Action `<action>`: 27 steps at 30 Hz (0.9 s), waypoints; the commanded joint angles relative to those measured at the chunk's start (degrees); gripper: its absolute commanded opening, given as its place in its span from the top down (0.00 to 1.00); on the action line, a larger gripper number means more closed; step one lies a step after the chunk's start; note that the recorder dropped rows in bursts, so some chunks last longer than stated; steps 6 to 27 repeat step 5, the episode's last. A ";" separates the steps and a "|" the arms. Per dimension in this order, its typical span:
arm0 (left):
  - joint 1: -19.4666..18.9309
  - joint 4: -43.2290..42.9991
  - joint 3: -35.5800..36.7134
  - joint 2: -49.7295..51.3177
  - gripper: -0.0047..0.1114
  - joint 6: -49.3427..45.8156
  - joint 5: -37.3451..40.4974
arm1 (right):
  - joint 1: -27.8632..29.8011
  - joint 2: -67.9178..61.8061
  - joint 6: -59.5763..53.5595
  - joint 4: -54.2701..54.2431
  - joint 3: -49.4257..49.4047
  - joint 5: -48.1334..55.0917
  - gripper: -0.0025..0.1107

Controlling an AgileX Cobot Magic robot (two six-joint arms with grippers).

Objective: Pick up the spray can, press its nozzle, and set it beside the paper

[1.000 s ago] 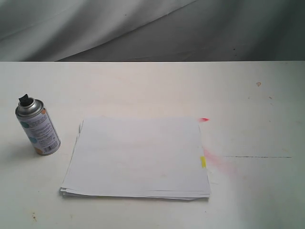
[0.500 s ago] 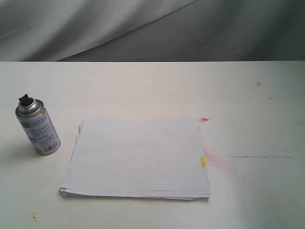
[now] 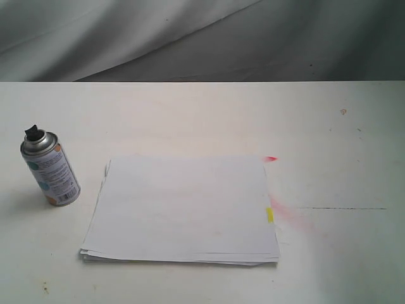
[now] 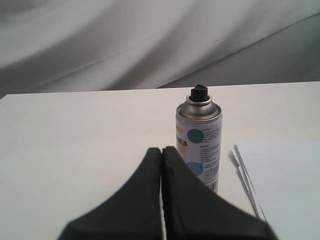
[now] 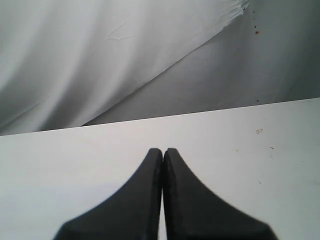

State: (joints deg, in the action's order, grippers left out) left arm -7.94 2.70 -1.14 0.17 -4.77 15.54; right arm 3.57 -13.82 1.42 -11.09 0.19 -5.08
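The spray can (image 3: 50,170) stands upright at the table's left, silver with a white dotted label, its black nozzle (image 3: 31,132) on top. To its right, a small gap away, lies the stack of white paper (image 3: 183,209) with a yellow tab (image 3: 269,215) on its right edge. The left wrist view shows the spray can (image 4: 199,140) and nozzle (image 4: 200,93) just beyond my left gripper (image 4: 161,150), which is shut and empty, with the paper (image 4: 285,185) beside the can. My right gripper (image 5: 163,151) is shut on nothing over bare table. Neither gripper appears in the exterior view.
The white table (image 3: 209,117) runs back to a grey draped cloth (image 3: 190,38). Pink stains (image 3: 292,214) mark the surface right of the paper, with a thin dark line (image 3: 342,208) beyond them.
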 commanded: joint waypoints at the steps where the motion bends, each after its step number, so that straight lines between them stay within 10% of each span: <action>1: -0.10 0.78 0.26 -0.17 0.96 -0.09 -0.57 | 0.37 0.20 -0.05 0.87 -0.19 0.16 0.98; 27: -0.10 0.78 0.26 -0.17 0.96 -0.09 -0.57 | 0.37 0.20 -0.05 0.87 -0.19 0.16 0.98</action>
